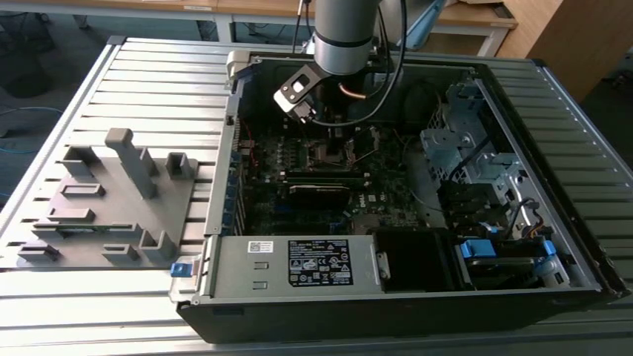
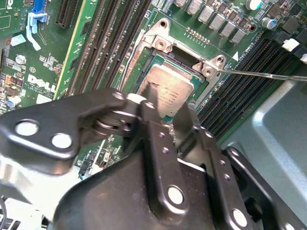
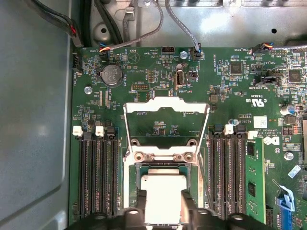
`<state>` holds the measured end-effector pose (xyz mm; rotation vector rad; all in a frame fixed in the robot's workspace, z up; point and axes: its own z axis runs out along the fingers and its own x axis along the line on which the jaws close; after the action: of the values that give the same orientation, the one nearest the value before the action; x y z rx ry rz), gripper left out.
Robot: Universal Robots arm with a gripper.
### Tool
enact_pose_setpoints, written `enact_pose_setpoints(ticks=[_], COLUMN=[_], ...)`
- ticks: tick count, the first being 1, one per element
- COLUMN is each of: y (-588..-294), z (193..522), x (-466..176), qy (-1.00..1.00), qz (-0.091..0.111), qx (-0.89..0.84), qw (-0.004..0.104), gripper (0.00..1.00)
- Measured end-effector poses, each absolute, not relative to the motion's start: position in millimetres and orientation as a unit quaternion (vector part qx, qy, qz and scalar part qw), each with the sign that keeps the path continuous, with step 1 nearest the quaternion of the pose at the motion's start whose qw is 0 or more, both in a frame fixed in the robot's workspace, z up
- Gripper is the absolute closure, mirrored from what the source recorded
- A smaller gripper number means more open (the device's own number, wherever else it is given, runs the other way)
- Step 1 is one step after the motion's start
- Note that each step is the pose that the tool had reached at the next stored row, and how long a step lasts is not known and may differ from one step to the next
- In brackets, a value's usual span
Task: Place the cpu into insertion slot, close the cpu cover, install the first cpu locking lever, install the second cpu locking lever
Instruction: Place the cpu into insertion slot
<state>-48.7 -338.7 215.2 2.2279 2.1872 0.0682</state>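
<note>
Room first: wooden desks (image 1: 257, 9) along the back and bare floor around a grey ribbed metal table (image 1: 99, 96) that carries everything.

Starting at the exterior view's left, a grey plastic fixture tray with upright pegs (image 1: 99, 215) lies flat on the table. Just beside it is the open black computer case (image 1: 396, 315), with a grey labelled power-supply box (image 1: 296, 263) along its near edge. The grey cylindrical robot arm (image 1: 345, 33) comes down into the case over the green motherboard (image 3: 230, 96). Further right inside the case are silver metal drive cages (image 1: 465, 148), and off the table's far right corner stands a wooden cabinet (image 1: 574, 44).

The wrist views give the good stuff. The small flat silver-grey square cpu (image 3: 164, 184) sits in the square black insertion slot (image 2: 163, 60), between rows of long black memory slots (image 3: 98, 172). The black metal gripper (image 3: 164, 203) is spread just cpu-wide, with a finger at each of two opposite edges of the chip, so it looks like it's about to get hold of it. The thin silver frame cpu cover (image 3: 165, 104) is flipped open, lying back from the socket. A thin silver wire locking lever (image 2: 268, 74) sticks out over the memory slots.
</note>
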Motion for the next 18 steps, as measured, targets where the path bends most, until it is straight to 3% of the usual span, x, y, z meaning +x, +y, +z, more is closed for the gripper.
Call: enact_pose_setpoints(ticks=[3,6,8,18], y=[-338.7,-338.7,-338.7,-338.7], z=[215.2,215.2,215.2,213.5], x=[-48.7,-48.7,-48.7,-48.7], qy=[0.7,0.7,0.7,0.701], qz=[0.022,0.022,0.022,0.028], qx=[0.713,0.713,0.713,0.713], qw=[0.009,0.009,0.01,0.015], gripper=[0.71,0.76,0.88,0.9])
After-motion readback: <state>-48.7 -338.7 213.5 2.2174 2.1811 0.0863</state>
